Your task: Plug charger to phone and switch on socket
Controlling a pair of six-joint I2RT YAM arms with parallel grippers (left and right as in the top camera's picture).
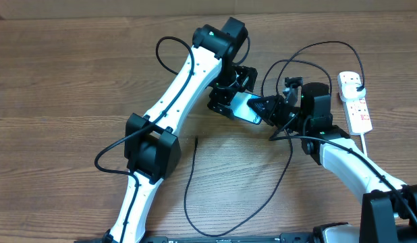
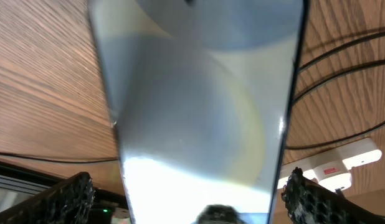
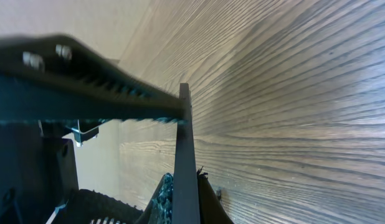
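The phone [image 1: 245, 106], with a pale blue screen, is held off the table at the centre. My right gripper [image 1: 270, 111] is shut on its right end; the right wrist view shows the phone edge-on [image 3: 183, 155] pinched between the fingers [image 3: 185, 193]. My left gripper [image 1: 225, 100] sits at the phone's left end. In the left wrist view the phone [image 2: 199, 112] fills the space between the spread fingers [image 2: 192, 202], with a gap on the left side. The charger's free tip [image 1: 197, 139] lies on the table, and its plug [image 1: 354, 81] sits in the white socket strip [image 1: 357, 108].
The black charger cable [image 1: 195, 216] loops across the near table and up past my right arm. More cable arcs [image 1: 316, 47] behind the right gripper. The socket strip also shows in the left wrist view [image 2: 342, 163], with cable strands [image 2: 348, 68] above it.
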